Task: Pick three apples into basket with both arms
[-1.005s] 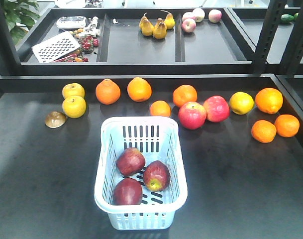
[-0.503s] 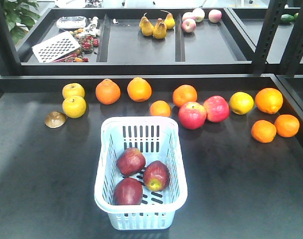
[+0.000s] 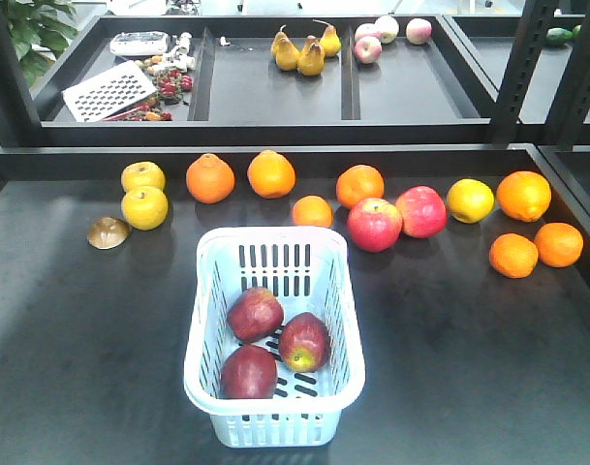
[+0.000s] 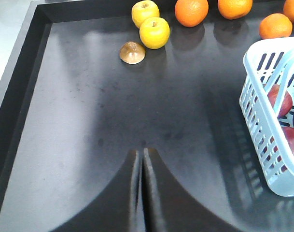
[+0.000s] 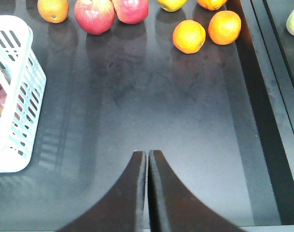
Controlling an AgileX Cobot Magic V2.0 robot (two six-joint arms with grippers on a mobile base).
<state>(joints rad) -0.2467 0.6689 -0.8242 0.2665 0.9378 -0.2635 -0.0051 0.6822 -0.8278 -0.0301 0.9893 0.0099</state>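
Nearest the cameras, the left gripper (image 4: pixel 141 166) and the right gripper (image 5: pixel 147 169) each hang over bare dark table (image 3: pixel 488 368) with fingers pressed together, holding nothing; the left sits just left of the basket (image 3: pixel 206 320), the right well to its right. The three apples (image 3: pixel 254 314) (image 3: pixel 304 341) (image 3: pixel 249 373) lie inside the basket, clustered and touching on its slotted floor; beyond it runs a row of oranges (image 3: pixel 210 178), two brighter red apples (image 3: pixel 374 224) and yellow fruit (image 3: pixel 144 207); farthest back, pears (image 3: pixel 310 58) rest on the rear shelf.
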